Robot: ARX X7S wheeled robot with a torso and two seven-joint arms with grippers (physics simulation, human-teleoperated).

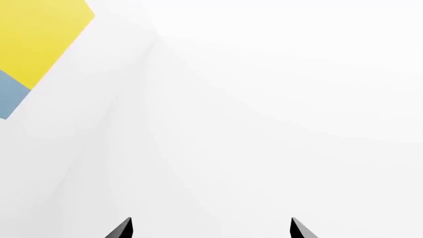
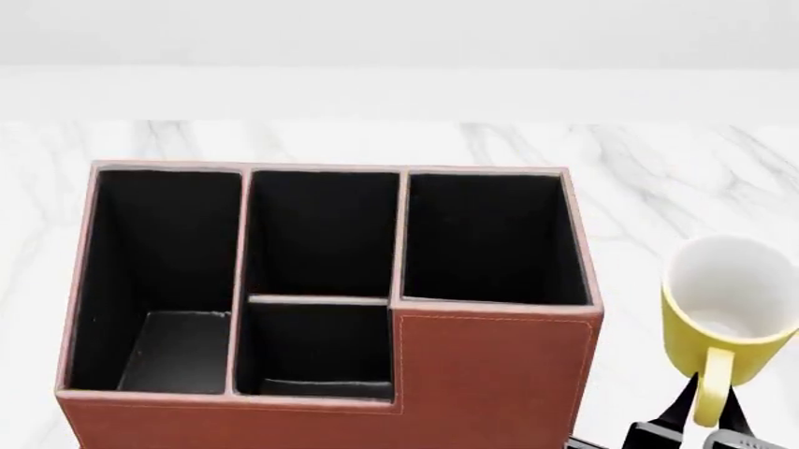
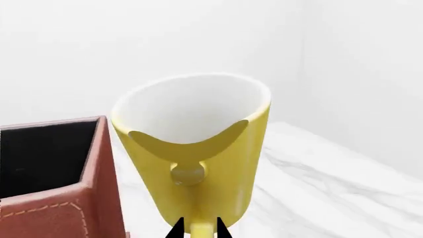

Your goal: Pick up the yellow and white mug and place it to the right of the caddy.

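Observation:
The yellow and white mug (image 2: 731, 309) is held up in the air just right of the reddish-brown caddy (image 2: 493, 374), its white inside facing up. My right gripper (image 2: 708, 404) is shut on the mug's yellow loop handle from the near side. In the right wrist view the mug (image 3: 198, 148) fills the middle. The handle sits between the two dark fingertips of the right gripper (image 3: 198, 231), and a corner of the caddy (image 3: 53, 198) shows beside it. The mug's base is off the table. My left gripper (image 1: 210, 228) is open with nothing between its tips, away from both objects.
The caddy sits on a white marble table (image 2: 624, 159) with a pale wall behind. The left wrist view shows only white surfaces and a yellow and blue panel (image 1: 33, 44).

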